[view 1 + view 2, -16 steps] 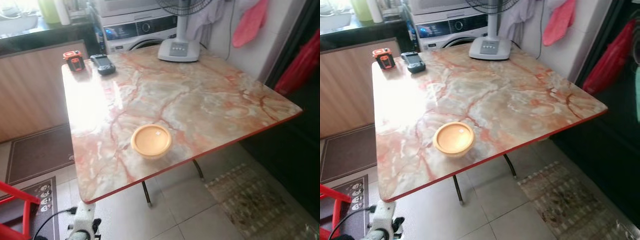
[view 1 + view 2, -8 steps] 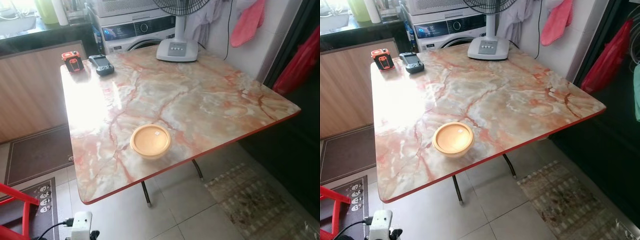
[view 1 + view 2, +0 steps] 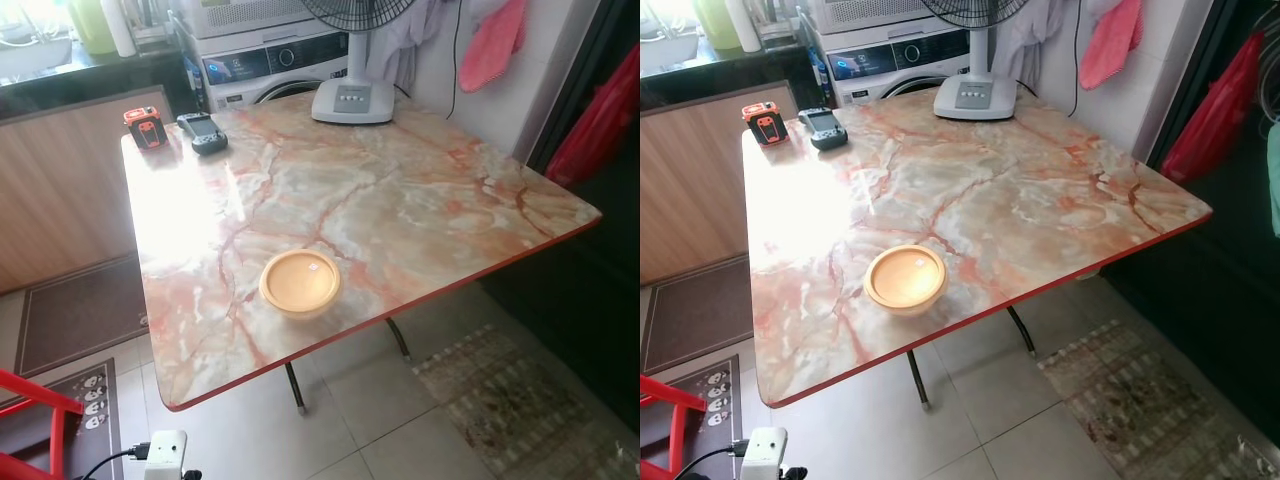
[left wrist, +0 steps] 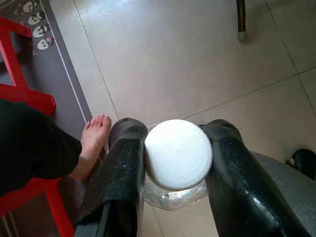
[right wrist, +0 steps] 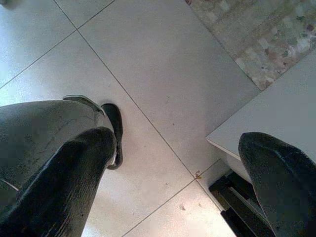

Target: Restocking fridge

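Jar [image 4: 177, 163]: in the head views we are lowering our left arm [image 3: 165, 455] at 7 o'clock of the table [image 3: 420, 200], still carrying. Left wrist view: left gripper [image 4: 175, 168] clenching the jar. Right wrist view: right gripper [image 5: 163, 168] hanging released.

No lettering, brand name or number can be read anywhere in these frames. The washing machine [image 3: 270, 68], at twelve o'clock beyond the marble table [image 3: 400, 200], carries a lit blue display panel, but its characters are too small and blurred to make out. The fan base [image 3: 975, 97] on the table's far edge shows a row of control buttons with no legible markings. The floor mat [image 3: 85, 395] at seven o'clock bears small skull-like printed figures, not text. The white lid [image 4: 177, 154] in the left wrist view is plain, without a label.
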Controlling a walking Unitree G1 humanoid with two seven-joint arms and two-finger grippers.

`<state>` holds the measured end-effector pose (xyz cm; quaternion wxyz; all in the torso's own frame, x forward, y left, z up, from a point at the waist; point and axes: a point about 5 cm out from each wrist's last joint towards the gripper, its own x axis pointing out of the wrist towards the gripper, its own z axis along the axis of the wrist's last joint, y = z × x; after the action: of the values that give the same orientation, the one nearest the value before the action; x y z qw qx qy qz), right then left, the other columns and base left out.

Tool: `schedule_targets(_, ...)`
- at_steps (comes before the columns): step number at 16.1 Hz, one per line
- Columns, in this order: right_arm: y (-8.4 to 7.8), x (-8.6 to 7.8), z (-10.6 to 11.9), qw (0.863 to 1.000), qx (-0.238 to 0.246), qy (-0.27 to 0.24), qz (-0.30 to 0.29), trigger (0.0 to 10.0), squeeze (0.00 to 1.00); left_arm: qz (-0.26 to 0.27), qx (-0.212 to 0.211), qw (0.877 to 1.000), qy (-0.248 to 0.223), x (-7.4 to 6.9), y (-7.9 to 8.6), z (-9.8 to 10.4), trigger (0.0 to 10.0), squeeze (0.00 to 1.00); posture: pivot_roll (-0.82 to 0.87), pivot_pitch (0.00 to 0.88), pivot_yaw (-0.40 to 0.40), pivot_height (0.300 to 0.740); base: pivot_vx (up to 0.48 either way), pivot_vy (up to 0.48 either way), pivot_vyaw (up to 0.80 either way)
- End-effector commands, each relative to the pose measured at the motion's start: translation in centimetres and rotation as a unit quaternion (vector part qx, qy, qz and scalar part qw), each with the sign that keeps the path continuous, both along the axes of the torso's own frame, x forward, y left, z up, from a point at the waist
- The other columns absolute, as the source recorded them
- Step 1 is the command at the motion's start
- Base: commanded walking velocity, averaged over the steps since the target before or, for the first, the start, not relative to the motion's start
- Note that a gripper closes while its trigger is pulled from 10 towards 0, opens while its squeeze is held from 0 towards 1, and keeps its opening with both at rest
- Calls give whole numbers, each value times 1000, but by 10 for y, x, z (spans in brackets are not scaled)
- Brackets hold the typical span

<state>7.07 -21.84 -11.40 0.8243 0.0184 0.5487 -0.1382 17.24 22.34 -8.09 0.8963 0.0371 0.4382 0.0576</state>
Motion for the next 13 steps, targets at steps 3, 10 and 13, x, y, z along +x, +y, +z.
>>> schedule_targets(3, 18, -7, -5, 999, 31, 13, 5, 10000, 0, -4, -2, 1000, 8, 0, 1, 0, 10000, 0, -34, 0, 81, 740, 0, 0, 0)
schedule_targets(10, 21, -10, -5, 999, 34, 16, 8, 10000, 0, -20, -3, 1000, 13, -4, 3, -2, 10000, 0, -38, 0, 91, 740, -187, 0, 0)
schedule_targets(13, 21, -11, -5, 999, 35, 16, 8, 10000, 0, -23, -4, 1000, 15, -7, 2, -3, 10000, 0, -41, 0, 93, 740, -282, 0, 0)
